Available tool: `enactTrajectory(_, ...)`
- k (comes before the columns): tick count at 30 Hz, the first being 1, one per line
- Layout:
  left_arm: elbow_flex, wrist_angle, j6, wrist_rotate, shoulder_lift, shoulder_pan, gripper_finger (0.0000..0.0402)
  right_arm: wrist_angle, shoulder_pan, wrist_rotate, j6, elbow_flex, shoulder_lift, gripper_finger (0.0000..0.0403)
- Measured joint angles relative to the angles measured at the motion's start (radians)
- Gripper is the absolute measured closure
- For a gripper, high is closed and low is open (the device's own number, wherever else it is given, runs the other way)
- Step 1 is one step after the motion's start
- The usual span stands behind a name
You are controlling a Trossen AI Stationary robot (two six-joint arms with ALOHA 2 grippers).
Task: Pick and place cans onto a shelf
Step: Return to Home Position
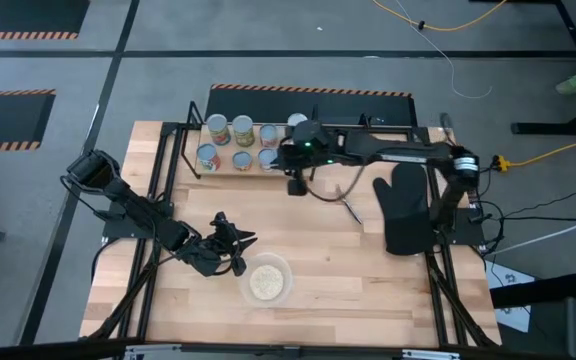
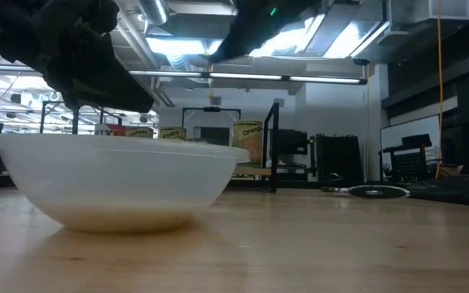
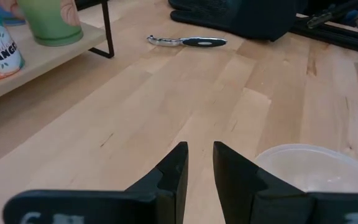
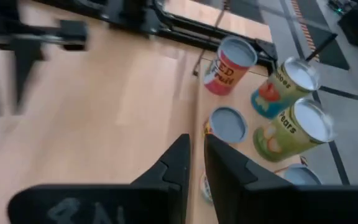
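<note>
Several cans (image 1: 242, 131) stand upright on their bases on the shelf (image 3: 36, 59) at the table's far left. The right wrist view shows a red-labelled can (image 4: 229, 65), a green-yellow one (image 4: 294, 130) and a pale blue top (image 4: 227, 123). My right gripper (image 4: 196, 146) hangs in the air above the shelf's near right edge (image 1: 295, 184). Its fingers stand a narrow gap apart with nothing between them. My left gripper (image 3: 201, 152) waits low near the table's middle (image 1: 236, 240), beside the bowl. It is also slightly open and empty.
A clear bowl of pale grain (image 1: 266, 280) sits near the front, right next to my left gripper. A black oven mitt (image 1: 403, 210) lies at the right, and a small metal tool (image 3: 188, 42) lies between it and the shelf. Black frame rails run along the table's sides.
</note>
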Motion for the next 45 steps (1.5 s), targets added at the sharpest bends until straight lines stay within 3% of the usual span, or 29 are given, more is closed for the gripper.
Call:
enactTrajectory(5, 0.0, 0.0, 0.002, 0.001, 0.0, 0.0, 0.0333, -0.161, 0.041, 0.0, 0.008, 0.0, -0.152, 0.035)
enactTrajectory(21, 0.0, 0.006, 0.003, 0.003, 0.0, 0.0, 0.0333, -0.64, 0.073, -0.001, 0.312, -0.037, -0.622, 0.035)
enactTrajectory(26, 0.0, 0.006, 0.004, 0.003, 0.0, 0.0, 0.0333, -0.587, 0.073, -0.001, 0.351, -0.205, -0.79, 0.035)
enactTrajectory(38, 0.0, 0.006, 0.004, 0.003, 0.0, 0.0, 0.0333, -0.293, 0.073, -0.002, 0.504, -0.772, -1.167, 0.035)
enactTrajectory(45, 0.0, 0.006, 0.004, 0.003, 0.0, 0.0, 0.0333, -0.16, 0.073, -0.002, 0.535, -0.995, -1.343, 0.035)
